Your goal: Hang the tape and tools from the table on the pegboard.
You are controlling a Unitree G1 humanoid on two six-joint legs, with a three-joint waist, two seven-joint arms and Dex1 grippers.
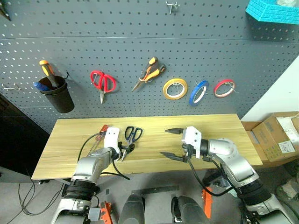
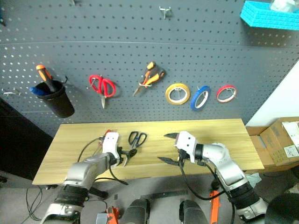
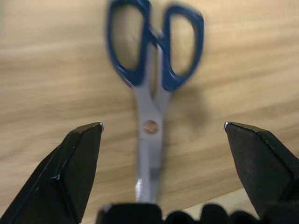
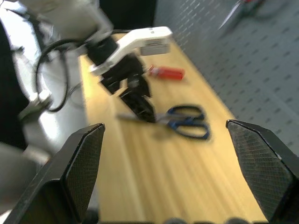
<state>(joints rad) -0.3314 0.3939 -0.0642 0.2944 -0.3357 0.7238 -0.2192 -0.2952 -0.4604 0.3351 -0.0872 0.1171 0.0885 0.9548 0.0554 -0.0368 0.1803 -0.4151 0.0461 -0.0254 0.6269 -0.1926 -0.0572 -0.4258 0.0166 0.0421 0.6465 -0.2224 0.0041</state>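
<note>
Now the dark-blue-handled scissors [image 1: 132, 135] lie flat on the table [image 1: 70, 140], left of its middle, loops toward the pegboard [image 1: 140, 51] and steel blades pointing at the near edge. Left gripper [image 1: 125, 153] is right over those blades, fingers spread wide, one black fingertip on each side of the blades in the left wrist view, the pivot screw between them; whether it touches the steel I cannot tell. Just to its left, the small red-handled screwdriver [image 1: 103, 129] rests on the wood, partly behind the wrist.

Over to the right gripper [image 1: 171, 143]: it hangs above the middle of the table, turned sideways toward the other arm, fingers wide apart and holding nothing. Its wrist view looks along the tabletop at the scissors, the screwdriver and the left gripper.

Up on the board, the blue tape [image 1: 198, 92] hangs on a hook between a yellow tape roll [image 1: 174, 88] and a red tape roll [image 1: 224, 88]. The orange-and-black pliers [image 1: 150, 73] hang left of the yellow roll, then red-handled scissors [image 1: 103, 84], and far left a black cup [image 1: 58, 95] with an orange-handled screwdriver [image 1: 48, 72] standing in it. Top right corner, a turquoise bin [image 1: 273, 10] sits on the board
</note>
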